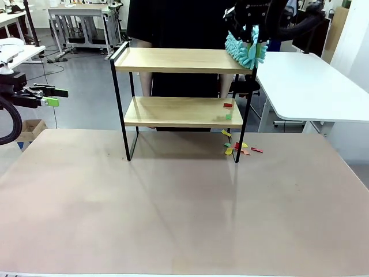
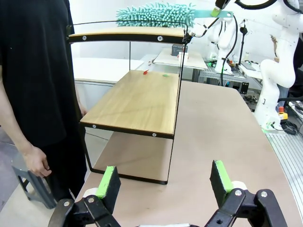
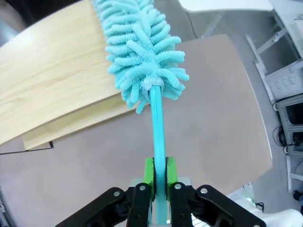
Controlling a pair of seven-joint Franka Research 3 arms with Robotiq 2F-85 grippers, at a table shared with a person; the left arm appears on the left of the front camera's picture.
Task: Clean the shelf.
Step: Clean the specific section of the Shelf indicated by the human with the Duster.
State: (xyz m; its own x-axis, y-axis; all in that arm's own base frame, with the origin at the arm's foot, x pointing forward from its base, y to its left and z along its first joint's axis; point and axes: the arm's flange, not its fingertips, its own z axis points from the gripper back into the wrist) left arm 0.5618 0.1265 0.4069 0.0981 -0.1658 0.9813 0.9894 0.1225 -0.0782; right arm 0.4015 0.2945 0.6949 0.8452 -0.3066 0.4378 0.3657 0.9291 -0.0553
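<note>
— What is showing in the front view?
— A shelf (image 1: 179,60) is standing at upper centre on a table (image 1: 173,202). At the upper right, the right gripper (image 1: 252,20) is holding a teal duster (image 1: 247,49) at the top board's right end, probably to sweep it. Coloured scraps (image 1: 228,105) are lying on the lower board's right end, and more are lying on the table just below. At the left edge the left gripper (image 1: 56,97) is hanging in the air, well apart from the shelf, likely to leave the duster room.

— And the left wrist view?
— The left gripper's pads are standing spread, gripping nothing. The shelf is sitting mid-frame, seen end-on, with the duster lying just over its top board near the upper edge. A person (image 2: 33,71) is standing at the left, just beside the shelf.

— The right wrist view?
— At bottom centre the right gripper's pads are pinching the duster's handle. The fluffy head is lying over the top board at upper left, so the sweep seems under way.
</note>
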